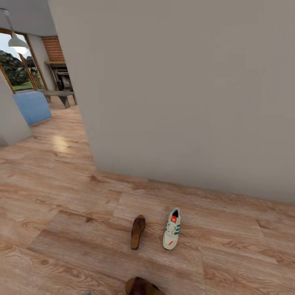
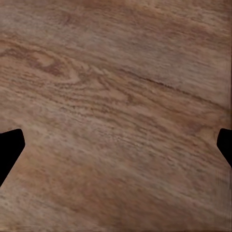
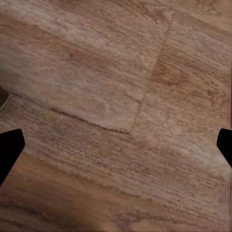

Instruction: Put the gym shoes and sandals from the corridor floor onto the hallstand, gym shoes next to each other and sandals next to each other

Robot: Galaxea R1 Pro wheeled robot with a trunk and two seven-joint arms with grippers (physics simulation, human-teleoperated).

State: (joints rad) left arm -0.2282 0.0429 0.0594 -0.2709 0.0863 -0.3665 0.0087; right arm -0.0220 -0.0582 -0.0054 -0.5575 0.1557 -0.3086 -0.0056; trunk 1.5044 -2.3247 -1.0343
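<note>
One gym shoe, cream-white with green stripes and a red tongue label, lies on the corridor floor in the head view, toe toward me. A dark brown sandal lies just left of it, a short gap apart. A second sandal pokes in at the picture's lower edge, partly cut off. The hallstand is out of view. In the left wrist view my left gripper is open over bare wood planks, its dark fingertips at the frame's sides. My right gripper is open too, above a plank seam.
A large pale grey wall stands right behind the shoes. To the left the corridor opens into a room with a blue sofa, a bench, a brick fireplace and a hanging lamp.
</note>
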